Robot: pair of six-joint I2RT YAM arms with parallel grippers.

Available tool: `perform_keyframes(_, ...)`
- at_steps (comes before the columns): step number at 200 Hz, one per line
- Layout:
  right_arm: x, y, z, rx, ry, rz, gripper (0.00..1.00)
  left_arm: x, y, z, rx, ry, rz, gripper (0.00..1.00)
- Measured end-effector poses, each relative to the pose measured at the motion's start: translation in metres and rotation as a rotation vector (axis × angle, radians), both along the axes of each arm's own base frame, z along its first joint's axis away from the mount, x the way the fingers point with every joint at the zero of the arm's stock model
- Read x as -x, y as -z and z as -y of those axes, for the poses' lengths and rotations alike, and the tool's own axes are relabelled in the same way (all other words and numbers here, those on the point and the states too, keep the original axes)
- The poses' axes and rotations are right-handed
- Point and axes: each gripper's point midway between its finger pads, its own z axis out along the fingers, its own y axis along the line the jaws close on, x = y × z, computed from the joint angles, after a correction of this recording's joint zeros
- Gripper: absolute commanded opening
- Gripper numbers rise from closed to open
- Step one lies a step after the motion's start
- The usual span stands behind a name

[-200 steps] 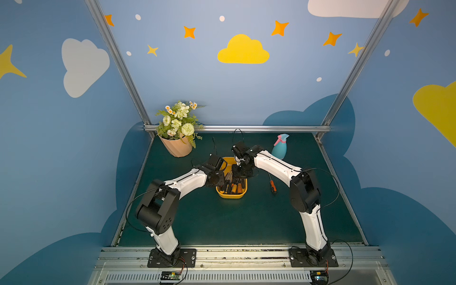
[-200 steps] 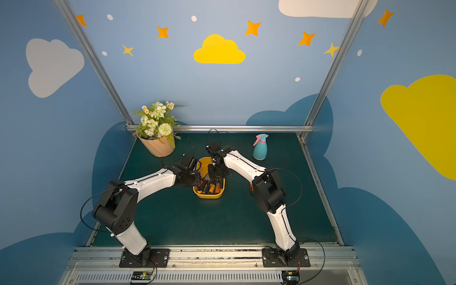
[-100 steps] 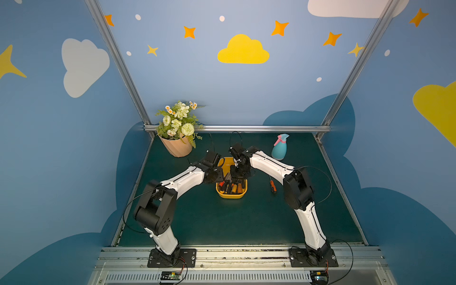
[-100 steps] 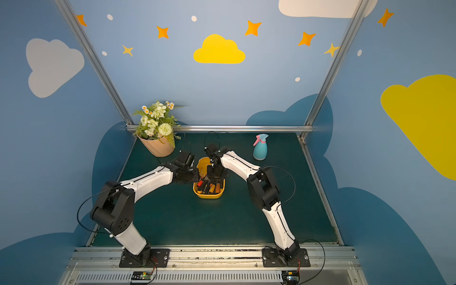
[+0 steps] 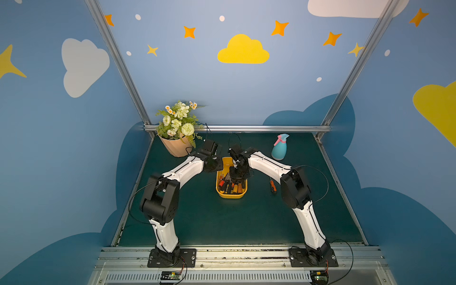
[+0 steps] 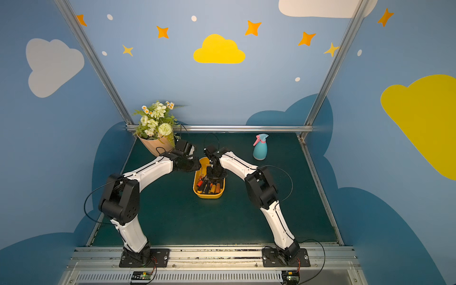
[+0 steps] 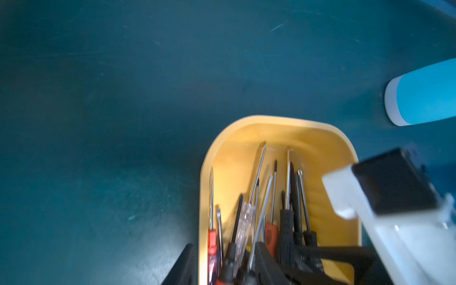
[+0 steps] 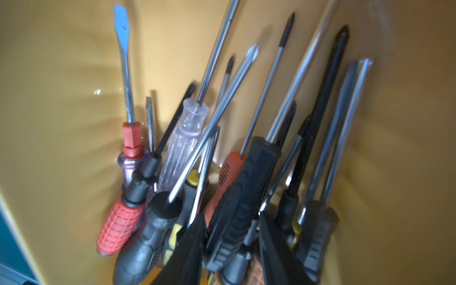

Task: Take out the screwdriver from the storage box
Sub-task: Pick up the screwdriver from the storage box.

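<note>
right wrist: black screwdriver (image 8: pixel 243 195) between right tool's (image 8: pixel 230 218) jaws

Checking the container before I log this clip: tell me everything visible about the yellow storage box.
The storage box is a glossy yellow plastic tub, rectangular with rounded corners and a rolled rim, open on top. It stands upright near the middle of the green table, holding a heap of screwdrivers, handles at its near end. The right gripper reaches inside; the left gripper straddles one long wall, contact unclear.

Left fingers (image 7: pixel 183 269) apart, right fingers (image 8: pixel 276 254) downward.
</note>
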Motion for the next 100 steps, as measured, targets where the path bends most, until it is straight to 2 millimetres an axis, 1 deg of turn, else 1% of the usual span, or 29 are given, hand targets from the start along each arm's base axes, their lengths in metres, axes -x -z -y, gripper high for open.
perform_keyframes(22, 0.001, 0.005, 0.0, 0.006, -0.005, -0.007, 0.36, -0.014, 0.009, 0.004, -0.018, 0.016, -0.023, 0.37)
perform_keyframes(36, 0.001, 0.006, -0.001, 0.004, -0.008, -0.009, 0.35, -0.017, 0.016, 0.004, -0.03, 0.018, -0.044, 0.37)
perform_keyframes(69, 0.001, 0.006, -0.001, 0.005, -0.018, -0.006, 0.35, -0.011, 0.031, -0.002, -0.074, 0.019, -0.104, 0.37)
perform_keyframes(100, 0.001, 0.006, -0.001, 0.002, -0.023, -0.006, 0.33, -0.005, 0.03, -0.007, -0.097, 0.02, -0.114, 0.37)
